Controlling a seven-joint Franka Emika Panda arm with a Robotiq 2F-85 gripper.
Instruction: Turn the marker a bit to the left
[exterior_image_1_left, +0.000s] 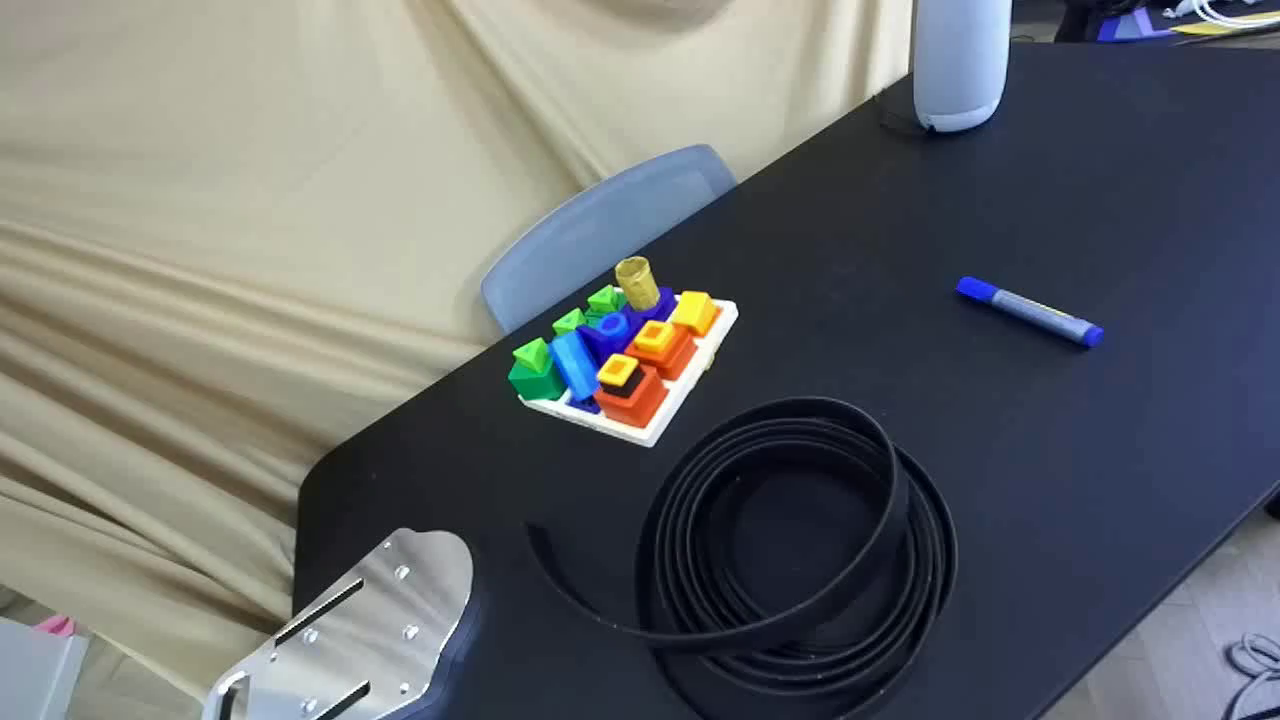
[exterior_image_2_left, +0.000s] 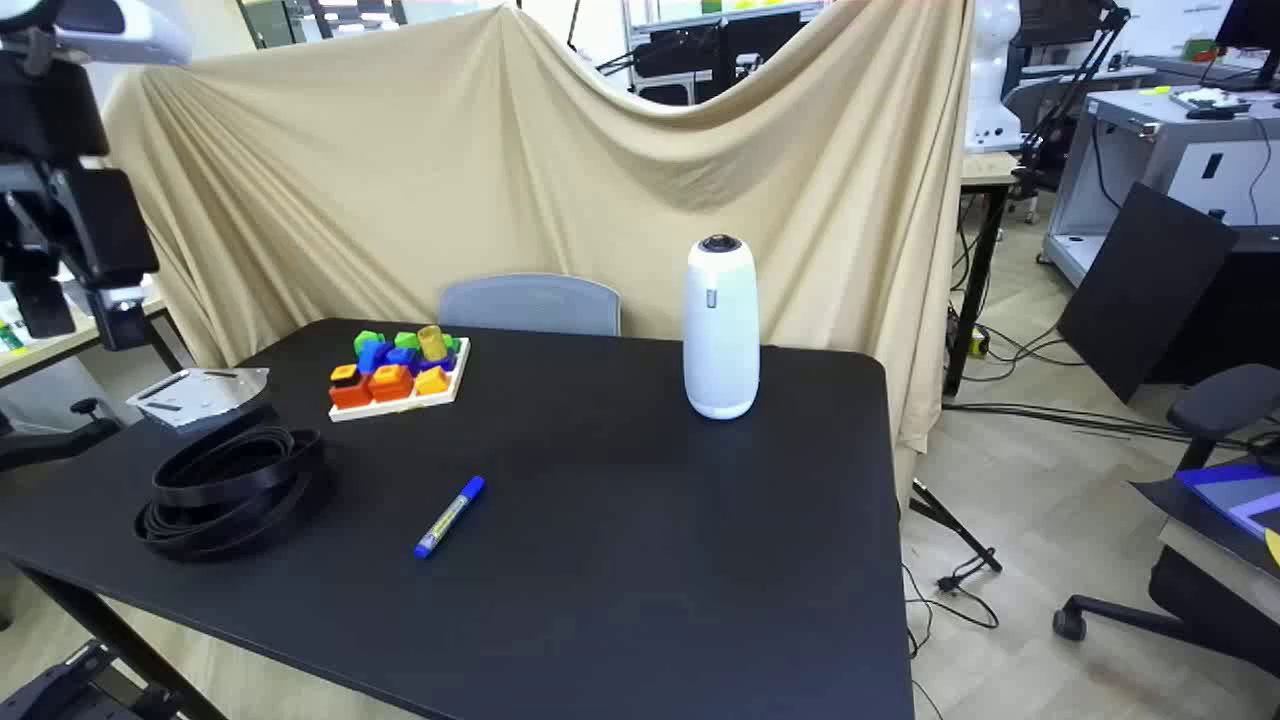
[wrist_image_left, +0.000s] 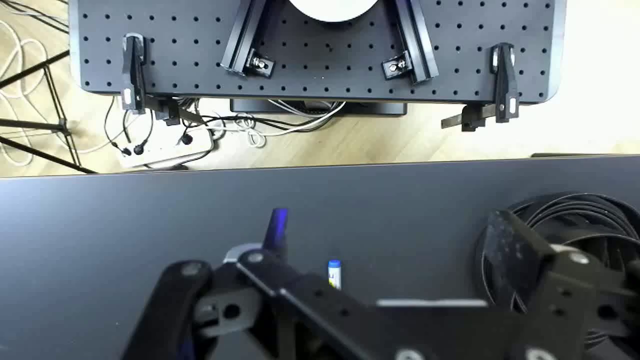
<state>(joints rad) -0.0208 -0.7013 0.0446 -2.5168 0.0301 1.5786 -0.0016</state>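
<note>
The marker is a slim pen with a grey-white body and blue ends. It lies flat on the black table in both exterior views (exterior_image_1_left: 1040, 315) (exterior_image_2_left: 450, 515). In the wrist view only one blue end and part of the white body of the marker (wrist_image_left: 334, 275) show; the gripper's linkage hides the rest. My gripper (wrist_image_left: 395, 237) is open, with its fingers wide apart and nothing between them. In an exterior view the gripper (exterior_image_2_left: 82, 315) hangs high above the table at the far left, well apart from the marker.
A black cable coil (exterior_image_1_left: 800, 560) lies on the table, with a white board of coloured blocks (exterior_image_1_left: 690, 400) and a metal plate (exterior_image_1_left: 370, 620) near it. A white cylindrical device (exterior_image_2_left: 721, 330) stands farther back. The table's edge (wrist_image_left: 320, 166) crosses the wrist view.
</note>
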